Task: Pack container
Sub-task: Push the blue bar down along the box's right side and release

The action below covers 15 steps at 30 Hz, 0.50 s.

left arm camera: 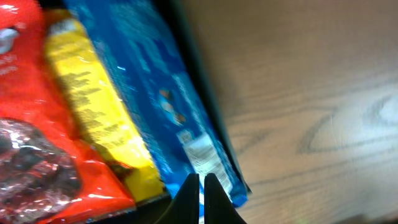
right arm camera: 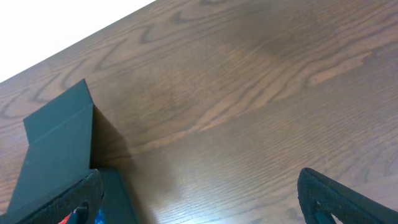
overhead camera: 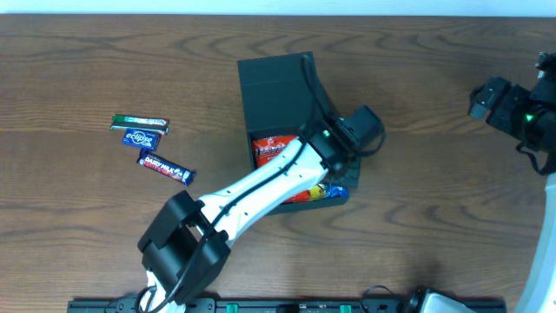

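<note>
There was one container (overhead camera: 276,83); three packets (left arm camera: 37,124) (left arm camera: 93,112) (left arm camera: 155,93) showed in it, red, yellow, blue; three snack bars (overhead camera: 139,122) (overhead camera: 143,137) (overhead camera: 165,167) lay outside.

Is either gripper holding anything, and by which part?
Open right gripper: nothing. The left gripper is shut over the blue packet, near its end; a pinch cannot be told.

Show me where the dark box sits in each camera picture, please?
Overhead: the box stands mid-picture, lid open.
Left wrist: only its thin dark wall shows, right of the blue packet.
Right wrist: lower left, lid raised.
Shared landmark: the blue packet against the box's wall, which shows in the overhead view and as a sliver in the right wrist view.
</note>
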Each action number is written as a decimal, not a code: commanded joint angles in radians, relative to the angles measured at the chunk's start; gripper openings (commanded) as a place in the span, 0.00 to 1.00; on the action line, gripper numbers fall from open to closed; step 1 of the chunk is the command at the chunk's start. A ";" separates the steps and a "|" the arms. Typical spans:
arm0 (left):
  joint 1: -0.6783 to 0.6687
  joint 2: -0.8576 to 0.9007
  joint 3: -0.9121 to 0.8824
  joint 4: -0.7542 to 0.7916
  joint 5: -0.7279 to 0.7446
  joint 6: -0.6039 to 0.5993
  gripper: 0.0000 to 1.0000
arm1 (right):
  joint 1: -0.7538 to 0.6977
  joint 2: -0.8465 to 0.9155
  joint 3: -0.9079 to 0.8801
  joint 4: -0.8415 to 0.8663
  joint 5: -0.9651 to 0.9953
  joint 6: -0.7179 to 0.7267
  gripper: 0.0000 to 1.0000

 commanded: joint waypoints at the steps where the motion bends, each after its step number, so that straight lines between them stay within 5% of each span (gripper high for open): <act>1: -0.016 -0.008 0.011 -0.005 -0.004 0.050 0.06 | -0.005 -0.010 0.012 -0.001 -0.012 -0.015 0.99; 15: -0.024 -0.005 -0.089 0.023 0.025 0.056 0.06 | -0.005 -0.010 0.012 -0.003 -0.011 -0.015 0.99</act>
